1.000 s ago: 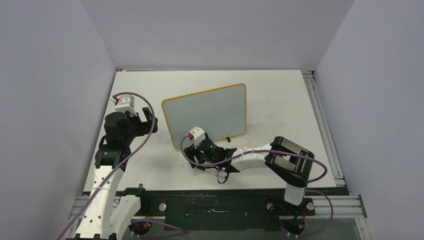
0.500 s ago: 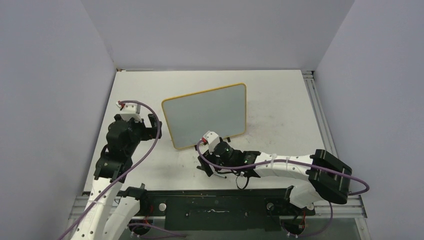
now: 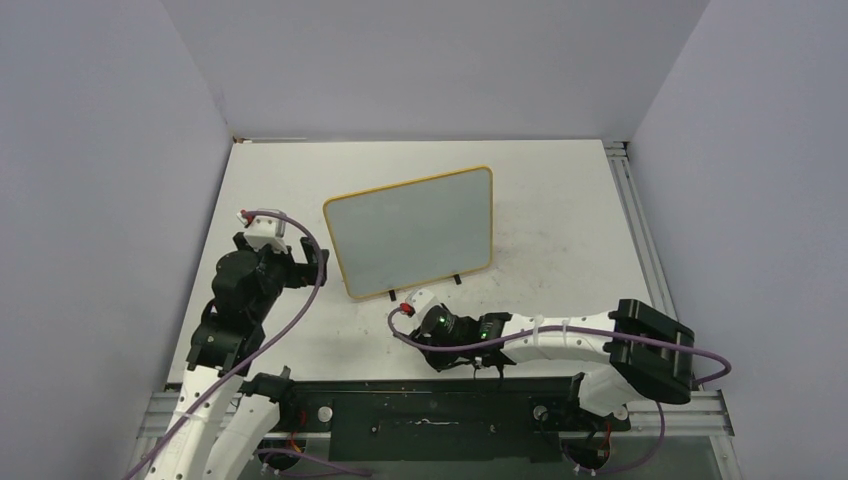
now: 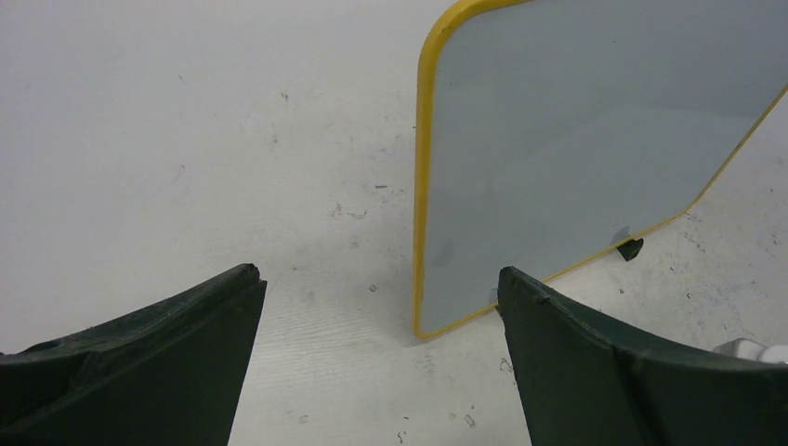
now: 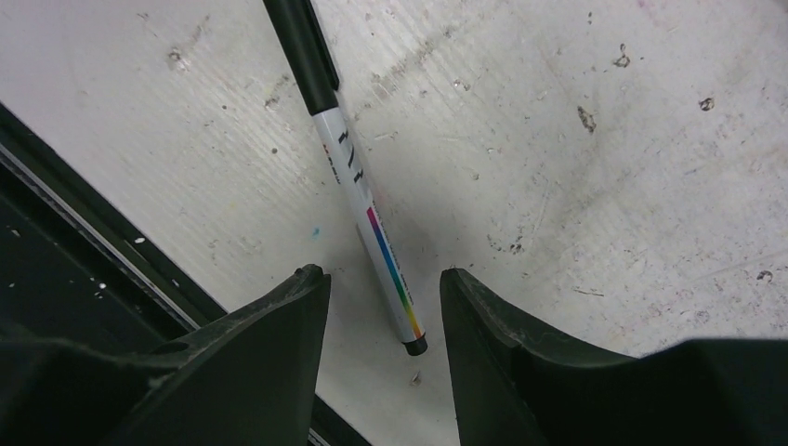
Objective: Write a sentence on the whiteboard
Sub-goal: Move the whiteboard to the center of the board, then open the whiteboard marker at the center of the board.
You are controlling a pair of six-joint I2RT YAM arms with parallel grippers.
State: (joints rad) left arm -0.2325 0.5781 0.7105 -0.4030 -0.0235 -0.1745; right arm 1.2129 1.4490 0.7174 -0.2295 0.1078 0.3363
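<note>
The whiteboard (image 3: 410, 232), grey-white with a yellow frame, stands tilted on two black feet mid-table; the left wrist view shows its near left corner (image 4: 558, 158). No sentence shows on its face. A slim black-and-white marker pen (image 5: 362, 195) lies flat on the table. My right gripper (image 5: 383, 276) is open, low over the pen's tail end, with a finger on each side and a gap to both. From above, the right gripper (image 3: 440, 352) sits near the front edge and hides the pen. My left gripper (image 4: 378, 272) is open and empty, left of the board (image 3: 305, 262).
A black base rail (image 3: 430, 410) runs along the near table edge, close behind my right fingers (image 5: 84, 279). An aluminium rail (image 3: 640, 230) lines the right side. Grey walls close in the table on three sides.
My right arm drew back from the board's lower edge toward the near table edge, and its jaws narrowed around the pen. The left arm shifted slightly nearer and to the right.
</note>
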